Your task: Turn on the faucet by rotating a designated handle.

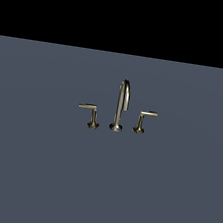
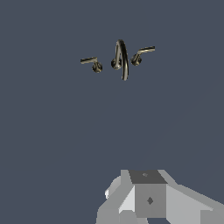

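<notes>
Wrist view shows the gripper's grey fingers at the bottom, but apart or together I cannot tell; it sits well apart from the faucet (image 1: 120, 105) on the slate worktop (image 1: 33, 172); designated handle (image 1: 89, 113) stands at the exterior view's left of the gooseneck spout (image 1: 123, 97); risks: drifting onto the mirror-image right lever (image 1: 143, 120), clipping the spout, or slipping off the thin lever arm.
</notes>
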{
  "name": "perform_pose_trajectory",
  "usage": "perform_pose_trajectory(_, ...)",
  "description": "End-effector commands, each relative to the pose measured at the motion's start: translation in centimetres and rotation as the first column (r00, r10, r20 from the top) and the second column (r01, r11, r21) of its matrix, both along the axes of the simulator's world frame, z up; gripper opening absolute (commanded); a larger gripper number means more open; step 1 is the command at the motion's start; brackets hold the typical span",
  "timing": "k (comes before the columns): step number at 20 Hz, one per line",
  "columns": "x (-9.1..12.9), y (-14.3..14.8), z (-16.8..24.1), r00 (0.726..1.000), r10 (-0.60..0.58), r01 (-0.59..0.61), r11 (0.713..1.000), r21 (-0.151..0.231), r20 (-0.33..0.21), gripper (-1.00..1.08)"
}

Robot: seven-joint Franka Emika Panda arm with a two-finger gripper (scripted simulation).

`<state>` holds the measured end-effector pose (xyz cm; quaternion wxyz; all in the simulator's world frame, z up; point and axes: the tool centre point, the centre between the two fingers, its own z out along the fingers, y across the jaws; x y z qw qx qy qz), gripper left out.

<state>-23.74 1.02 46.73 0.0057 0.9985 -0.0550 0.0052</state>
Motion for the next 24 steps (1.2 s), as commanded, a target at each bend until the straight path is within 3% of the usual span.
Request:
perform_pose_trajectory(1,0.5,0.8,-1.0,0.999,-0.037,0.037,0.999,0.001,0.000,-1.00)
perform_pose_trajectory(12,3.9,4.9,-7.2,0.967,-0.256,0.256,0.967,0.005,-0.002,-1.00)
perform_pose_trajectory(24,9.0,8.7,-14.1,0.874,-0.486,0.486,0.874,0.011,-0.005,-1.00)
